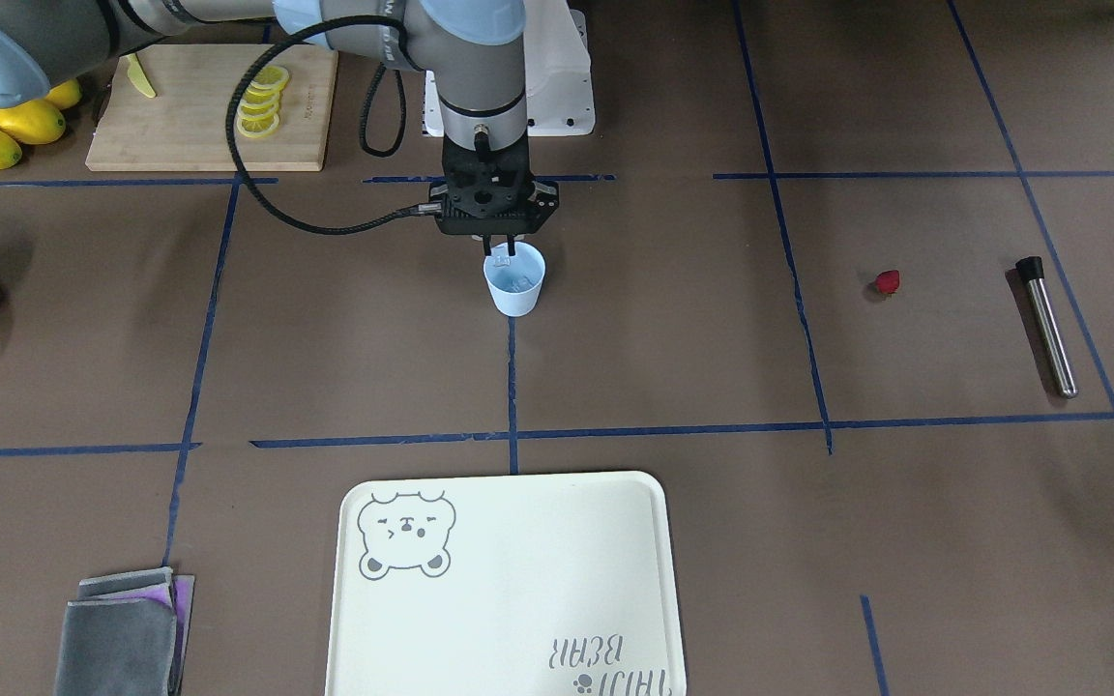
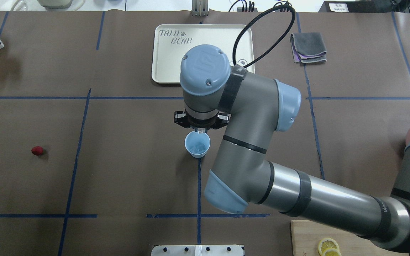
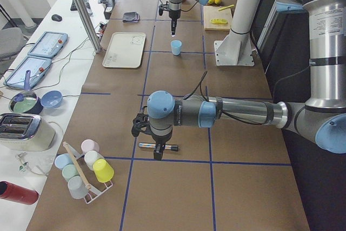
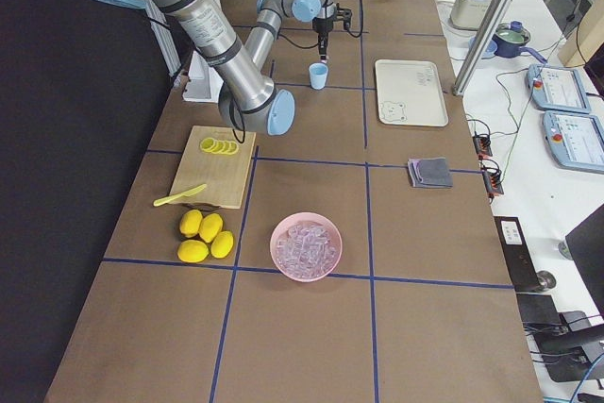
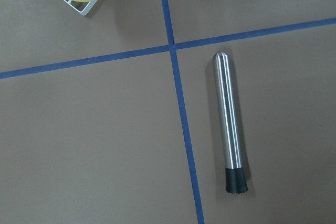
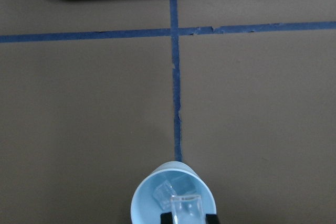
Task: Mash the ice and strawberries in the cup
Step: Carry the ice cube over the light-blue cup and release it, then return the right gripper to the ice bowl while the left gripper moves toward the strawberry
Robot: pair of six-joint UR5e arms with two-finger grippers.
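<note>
The right pincer (image 1: 501, 249) hangs just above the blue cup (image 1: 515, 285) mid-counter (image 1: 673, 338), its fingertips closed narrowly on a clear ice chunk (image 6: 185, 205); more ice already lies in the cup. If the chunk is released off-centre, it could strike the rim and skid away. A fingertip that dips low could tip the light cup. The strawberry (image 1: 888, 281) sits well apart on the counter. The left pincer (image 3: 157, 152) hovers over a metal rod (image 5: 230, 119); whether it is open cannot be told.
</note>
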